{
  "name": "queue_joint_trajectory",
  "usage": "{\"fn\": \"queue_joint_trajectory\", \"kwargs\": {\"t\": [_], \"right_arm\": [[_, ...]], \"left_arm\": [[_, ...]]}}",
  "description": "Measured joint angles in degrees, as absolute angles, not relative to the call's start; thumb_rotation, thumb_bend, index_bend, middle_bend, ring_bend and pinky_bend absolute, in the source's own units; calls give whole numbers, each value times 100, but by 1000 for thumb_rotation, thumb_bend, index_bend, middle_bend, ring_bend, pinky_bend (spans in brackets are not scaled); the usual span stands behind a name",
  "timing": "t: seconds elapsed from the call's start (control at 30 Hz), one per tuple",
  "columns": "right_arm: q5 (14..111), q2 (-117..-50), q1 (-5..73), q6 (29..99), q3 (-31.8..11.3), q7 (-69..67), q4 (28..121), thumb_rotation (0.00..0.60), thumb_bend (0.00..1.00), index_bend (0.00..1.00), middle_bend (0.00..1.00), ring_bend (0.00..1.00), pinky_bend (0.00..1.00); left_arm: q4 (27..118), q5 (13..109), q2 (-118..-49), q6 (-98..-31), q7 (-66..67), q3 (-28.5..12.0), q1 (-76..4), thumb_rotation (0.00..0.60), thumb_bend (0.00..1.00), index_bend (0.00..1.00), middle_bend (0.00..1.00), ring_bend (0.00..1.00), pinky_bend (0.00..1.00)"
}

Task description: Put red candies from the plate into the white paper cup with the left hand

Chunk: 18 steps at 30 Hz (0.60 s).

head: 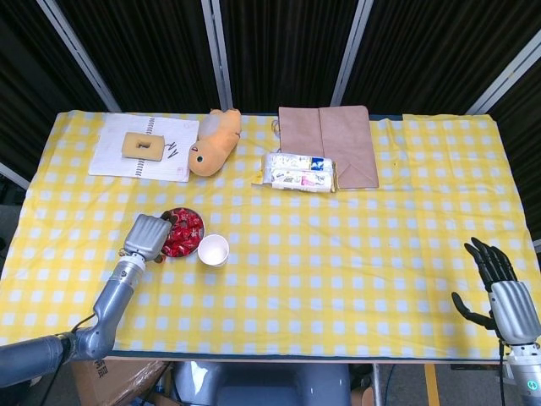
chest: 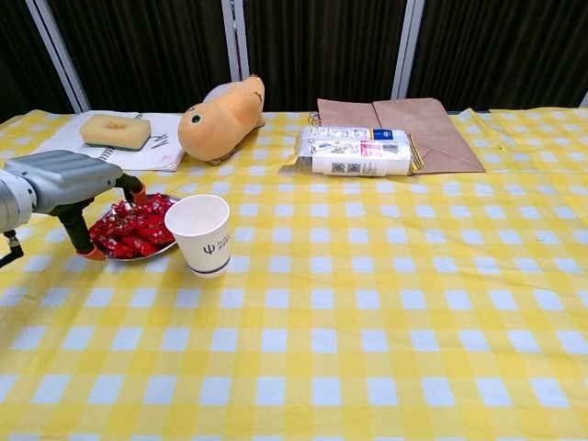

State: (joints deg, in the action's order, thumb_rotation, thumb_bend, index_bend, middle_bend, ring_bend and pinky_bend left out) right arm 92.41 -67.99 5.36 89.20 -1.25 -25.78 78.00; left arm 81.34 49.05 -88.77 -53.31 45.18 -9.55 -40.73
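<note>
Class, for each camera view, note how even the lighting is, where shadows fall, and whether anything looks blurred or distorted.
Head view: even, soft light on the tablecloth, no glare, edges slightly bowed. Chest view: sharp throughout, faint shadows beside the white paper cup and under the left hand at the plate; the dark curtain stays featureless.

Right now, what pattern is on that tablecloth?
Yellow and white checks cover the tablecloth. The chest view shows it best.
</note>
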Motion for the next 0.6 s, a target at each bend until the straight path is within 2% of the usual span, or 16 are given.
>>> {"fn": "queue_joint_trajectory", "kwargs": {"t": [0.6], "right_arm": [[9260,-6792,532,8933,-128,-2592,7820,600,424,0,0,0,0]], "left_arm": [[8018,4738,-9014,-5437,4268,-910,-4335,600,170,279,248,876,867]]}}
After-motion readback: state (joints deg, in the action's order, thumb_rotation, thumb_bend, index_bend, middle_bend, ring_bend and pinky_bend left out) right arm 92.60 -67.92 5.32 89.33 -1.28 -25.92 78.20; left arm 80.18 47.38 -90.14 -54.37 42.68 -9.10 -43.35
